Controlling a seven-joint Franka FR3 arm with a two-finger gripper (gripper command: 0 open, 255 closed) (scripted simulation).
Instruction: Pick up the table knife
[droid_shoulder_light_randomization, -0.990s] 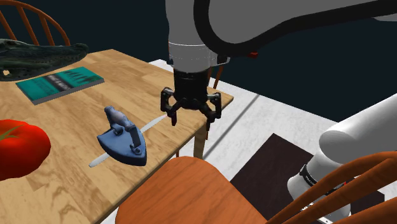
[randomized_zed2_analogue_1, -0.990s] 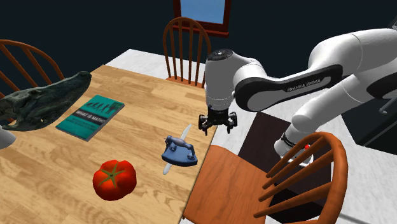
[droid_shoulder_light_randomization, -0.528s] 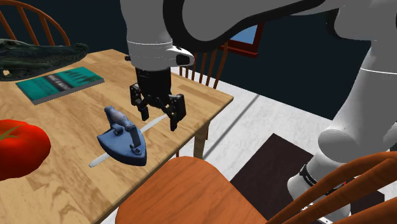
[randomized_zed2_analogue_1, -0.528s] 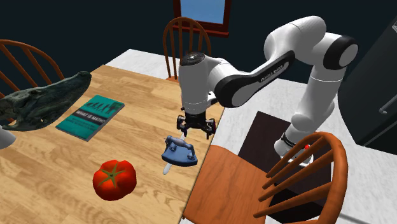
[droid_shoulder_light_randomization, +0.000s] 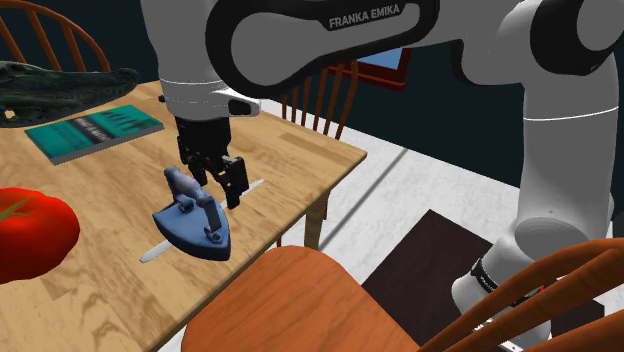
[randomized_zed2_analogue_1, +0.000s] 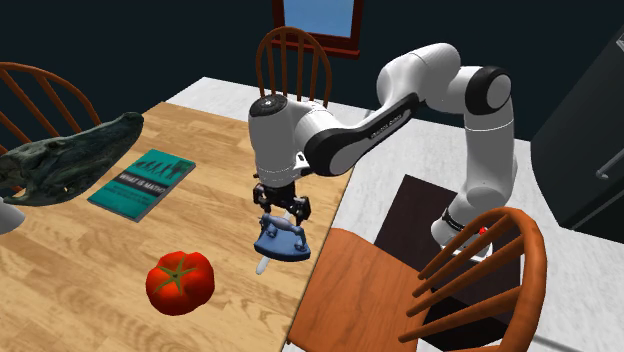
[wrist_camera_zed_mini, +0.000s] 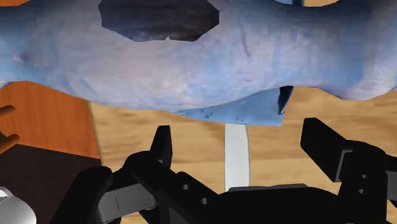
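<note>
Arm: "FRANKA EMIKA"; open hand seemingly over knife.

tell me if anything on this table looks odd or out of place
The blue iron is sitting across the knife, so the knife's two ends stick out from under it. The knife looks pinned by it. The open pincer hangs over one exposed end, close beside the iron.

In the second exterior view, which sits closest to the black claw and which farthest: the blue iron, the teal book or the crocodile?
1. Iron: just below the gripper, near the table edge by the chair.
2. Book: well off to the second exterior view's left, lying flat.
3. Crocodile: farthest, beyond the book at the view's left.
</note>
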